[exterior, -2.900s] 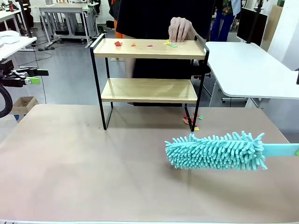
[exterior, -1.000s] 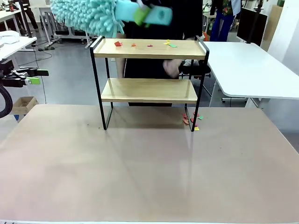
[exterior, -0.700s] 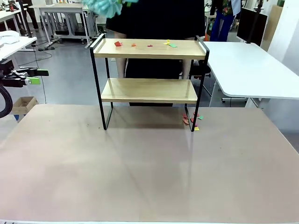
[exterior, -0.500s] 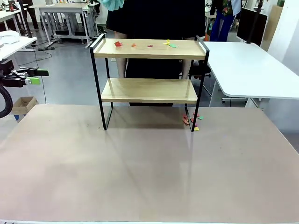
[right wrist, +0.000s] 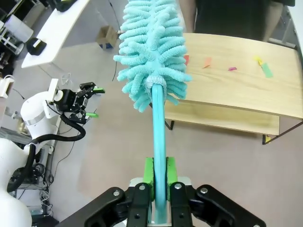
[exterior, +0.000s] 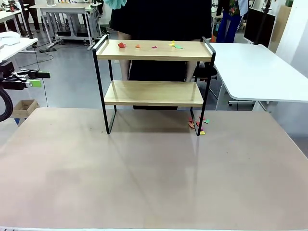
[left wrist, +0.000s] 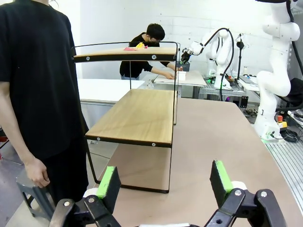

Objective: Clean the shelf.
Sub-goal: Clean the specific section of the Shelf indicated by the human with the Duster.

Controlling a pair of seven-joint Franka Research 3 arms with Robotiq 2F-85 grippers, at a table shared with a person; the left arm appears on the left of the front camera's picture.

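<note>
The shelf [exterior: 153, 92] stands at the table's far side, with small coloured paper scraps [exterior: 137, 46] on its top board. High above its left end a tip of the teal fluffy duster [exterior: 116, 3] shows at the picture's top edge. In the right wrist view my right gripper [right wrist: 159, 176] is shut on the duster's handle, and the duster head [right wrist: 152, 46] hangs over the left end of the top board [right wrist: 246, 87]. My left gripper [left wrist: 164, 179] is open and holds nothing, off the table's left side [exterior: 36, 78], facing the shelf [left wrist: 137, 113] end-on.
A person in black [exterior: 159, 19] stands right behind the shelf, with an arm hanging down [left wrist: 35, 170]. More scraps [exterior: 198, 124] lie on the table by the shelf's right front leg. A white table [exterior: 260, 72] stands to the right. The near tabletop [exterior: 154, 183] is bare.
The duster was held above the table at right, then rose up and over the shelf's left end, nearly out of the front view. The person's hand left the top board.
</note>
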